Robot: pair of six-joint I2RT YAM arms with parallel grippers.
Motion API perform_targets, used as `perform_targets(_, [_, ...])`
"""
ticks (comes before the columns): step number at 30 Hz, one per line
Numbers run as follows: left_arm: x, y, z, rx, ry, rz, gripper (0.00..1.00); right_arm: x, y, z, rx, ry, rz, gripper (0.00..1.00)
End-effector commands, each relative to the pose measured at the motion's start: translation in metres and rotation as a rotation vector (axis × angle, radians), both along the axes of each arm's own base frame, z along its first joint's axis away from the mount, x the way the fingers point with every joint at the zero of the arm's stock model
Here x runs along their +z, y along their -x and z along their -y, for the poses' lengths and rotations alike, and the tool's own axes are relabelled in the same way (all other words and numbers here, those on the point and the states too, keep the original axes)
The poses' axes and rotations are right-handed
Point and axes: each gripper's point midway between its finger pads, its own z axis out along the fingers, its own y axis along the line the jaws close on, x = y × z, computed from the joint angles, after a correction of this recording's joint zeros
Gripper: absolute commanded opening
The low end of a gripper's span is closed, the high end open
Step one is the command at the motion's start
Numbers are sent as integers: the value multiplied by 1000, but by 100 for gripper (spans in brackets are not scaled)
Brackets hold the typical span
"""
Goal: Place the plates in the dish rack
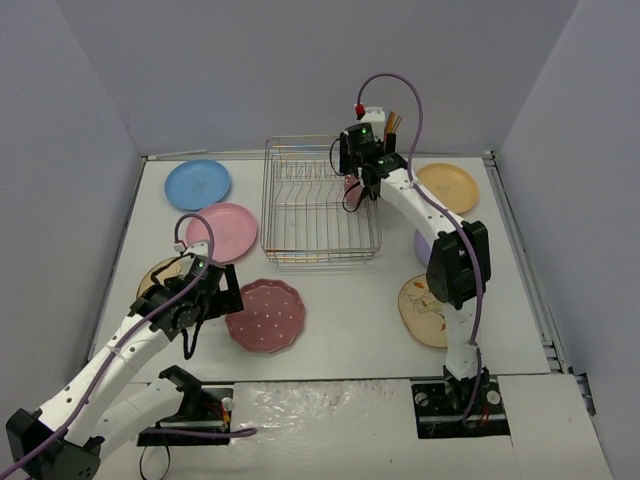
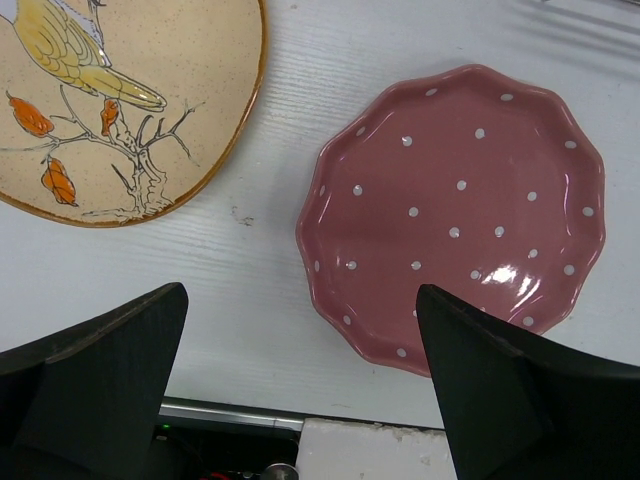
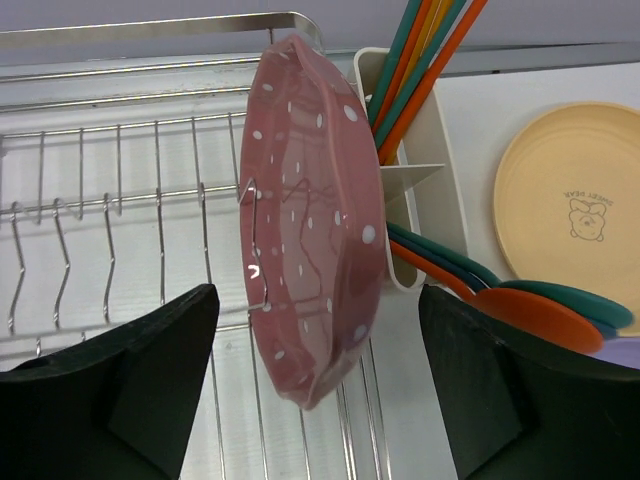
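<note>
Dish rack (image 1: 300,225): silver wire, stood at the middle of the table's (image 1: 350,330) far edge.
Right gripper (image 3: 318,300): hung over the rack's right end with its fingers (image 3: 130,390) spread wide, one on each side of the standing plate and clear of it. It gripped nothing.
Dotted plate in rack (image 3: 320,220): scalloped dark pink with white dots, stood on edge and leaned a little, just beside the white utensil cup (image 3: 425,190). Which slot it sat in was hard to tell.
Utensil cup: sat on the rack's right side and held orange and teal utensils (image 3: 430,60).
Left gripper (image 2: 300,295): fully spread and held nothing, above bare table towards the near-left corner.
Second dotted plate (image 2: 460,210): lay flat near the near edge, left of centre.
Bird-print beige plate (image 2: 120,90): lay flat by the left edge, apart from the dotted one.
Blue plate (image 1: 198,184): far-left corner.
Pink plate (image 1: 222,232): just left of the rack.
Orange-yellow plate (image 1: 448,187): far-right corner, beside the cup.
Lavender plate (image 1: 420,245): right of the rack, mostly hidden by the right arm (image 1: 445,260).
Second beige plate (image 1: 422,312): right side, towards the near edge.
</note>
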Motion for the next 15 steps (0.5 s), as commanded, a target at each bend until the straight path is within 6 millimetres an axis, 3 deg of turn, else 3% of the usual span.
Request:
perform_targets(1, [19,-10,8,-36,29,51,97,109,21,2,40,-121,202,83])
perform_targets(3, [23,-11,10,-57,30,51,97,133,37,1,77,-155,232,90])
perform_targets(5, [23,-11,14,-92,23,35,97,140,51,2,107,-173,233,98])
perform_targets(7, [24,-12,17,-126,12,19,97,152,70,3,144,-204,242,100])
perform_targets(8, [26,-14,20,-147,4,17,97,170,84,7,162,-223,273,100])
perform_targets(9, [23,-16,23,-165,-5,-3,97,176,94,7,185,-241,279,100])
perform_targets(15, [25,-18,70,-366,-176,-28,97,188,162,32,217,-303,310,100])
